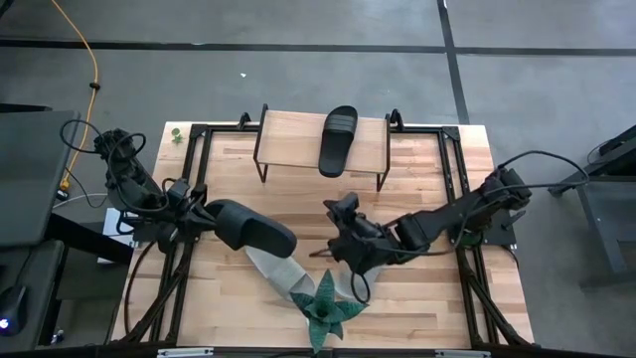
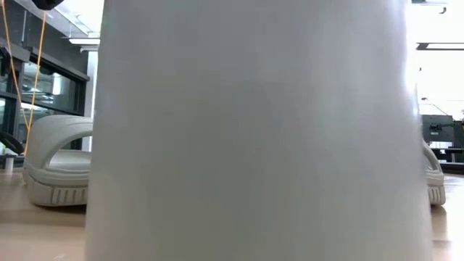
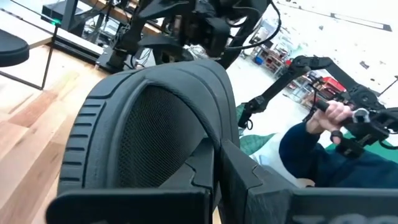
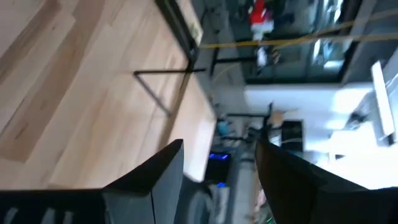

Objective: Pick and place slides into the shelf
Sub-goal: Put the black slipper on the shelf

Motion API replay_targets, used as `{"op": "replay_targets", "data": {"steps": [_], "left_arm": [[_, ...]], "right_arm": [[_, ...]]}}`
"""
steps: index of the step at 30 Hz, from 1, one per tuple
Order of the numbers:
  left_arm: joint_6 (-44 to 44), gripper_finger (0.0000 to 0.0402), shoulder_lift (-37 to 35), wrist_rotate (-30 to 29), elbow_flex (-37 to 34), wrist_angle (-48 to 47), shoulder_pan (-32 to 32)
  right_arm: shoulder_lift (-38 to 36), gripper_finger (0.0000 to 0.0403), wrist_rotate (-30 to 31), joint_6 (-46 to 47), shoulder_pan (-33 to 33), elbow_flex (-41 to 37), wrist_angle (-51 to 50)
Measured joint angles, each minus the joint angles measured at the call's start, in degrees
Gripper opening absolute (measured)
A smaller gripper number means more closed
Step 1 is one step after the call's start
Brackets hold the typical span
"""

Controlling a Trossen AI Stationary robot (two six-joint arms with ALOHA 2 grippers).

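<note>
Both arms reach over the desk in the high view. One black slide already lies on the shelf at the far side. The left claw is closed on a second black slide and holds it over the middle-left of the desk. A pale slide lies under it, next to the green plant. The right claw is moving near the middle. In the low view, something big and pale fills most of the picture, and two pale slides show on the desk, one on the left and the edge of one on the right. In the left wrist view, the black slide sits tight between the dark fingers. A person in a dark blue sleeve is far behind. In the right wrist view, the two fingers stand apart with nothing between them. I think this is the carrying step. Next, the left arm should hold the slide still while the right claw comes to take its free end.
</note>
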Motion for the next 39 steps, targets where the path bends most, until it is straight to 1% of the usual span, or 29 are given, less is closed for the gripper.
{"op": "replay_targets", "data": {"steps": [4,9,12,18,21,24,29,33,39], "left_arm": [[0.0,0.0,0.02,-1.16,0.0,0.17,0.0],[-0.02,0.0,0.0,-2.23,0.0,0.77,0.0],[-0.86,0.0,0.0,-2.77,0.0,0.83,-0.02],[-1.28,0.0,0.0,-3.03,-0.02,0.78,-0.02],[-1.37,0.0,0.03,-3.02,-0.02,0.51,-0.01],[-2.29,0.0,0.02,-3.02,-0.02,-0.17,-0.02],[-2.99,0.0,0.02,-3.02,-0.02,-0.97,-0.02],[-2.97,0.0,0.02,-3.02,-0.02,-0.98,-0.02],[-2.95,0.0001,0.02,-3.02,-0.02,-0.95,-0.02]], "right_arm": [[0.0,0.019,0.17,-5.5,1.65,0.0,4.47],[0.5,0.019,-0.36,-12.24,2.9,0.0,5.6],[1.92,0.019,-0.27,-17.79,3.26,0.0,7.51],[6.24,0.019,1.99,-31.47,3.26,0.0,16.45],[7.84,0.019,4.07,-36.88,3.26,0.0,22.11],[8.48,0.019,4.32,-41.15,3.26,0.0,26.33],[8.83,0.019,3.51,-45.55,3.36,0.0,29.57],[8.83,0.019,1.06,-46.79,3.61,0.0,29.55],[9.27,0.019,-0.33,-49.9,4.4,0.0,30.55]]}}
